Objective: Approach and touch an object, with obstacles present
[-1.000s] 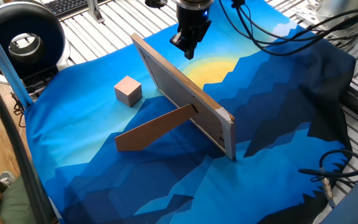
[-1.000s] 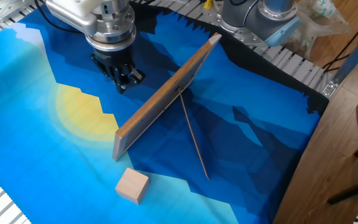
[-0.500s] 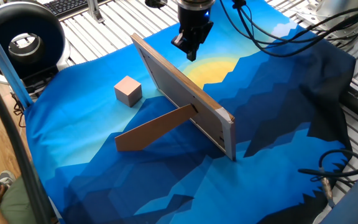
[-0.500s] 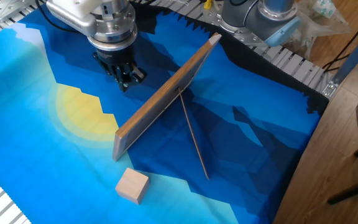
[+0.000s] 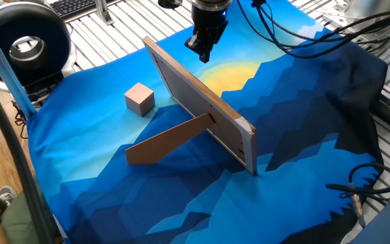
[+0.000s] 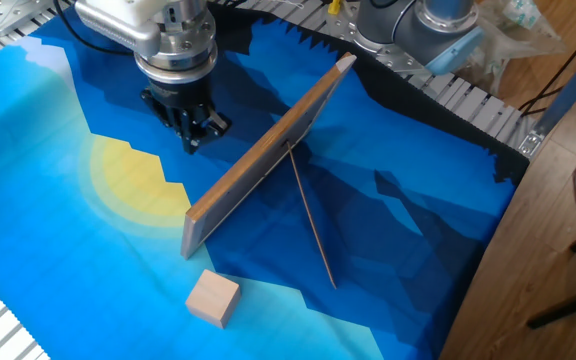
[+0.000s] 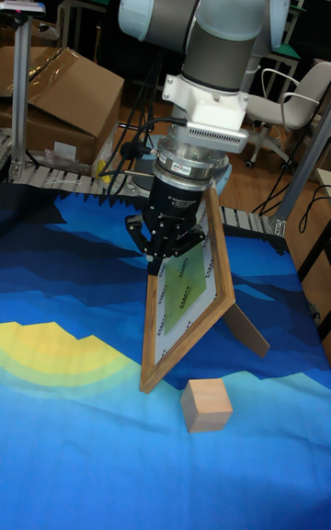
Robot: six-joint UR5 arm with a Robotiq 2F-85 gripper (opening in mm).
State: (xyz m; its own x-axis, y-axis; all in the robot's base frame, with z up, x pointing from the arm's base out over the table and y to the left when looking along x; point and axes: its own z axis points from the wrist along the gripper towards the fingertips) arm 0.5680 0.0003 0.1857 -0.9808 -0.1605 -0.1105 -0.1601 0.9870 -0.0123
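Note:
The small pale cube (image 5: 139, 99) (image 6: 213, 298) (image 7: 205, 406) rests on the blue cloth. A wood-edged picture frame (image 5: 198, 102) (image 6: 264, 162) (image 7: 187, 295) stands on edge, propped by a thin brown strip (image 5: 166, 140) (image 6: 311, 222) (image 7: 248, 326). My gripper (image 5: 202, 53) (image 6: 194, 139) (image 7: 163, 265) hangs above the cloth on the far side of the frame from the cube, fingers close together with nothing between them. The frame stands between gripper and cube.
A blue cloth with a yellow sun patch (image 6: 138, 185) covers the table. Black cables (image 5: 303, 34) trail at the back right. A round black device (image 5: 26, 44) sits off the cloth at left. A cardboard box (image 7: 60, 107) stands behind the table.
The gripper has barely moved. Cube, frame and strip have not moved.

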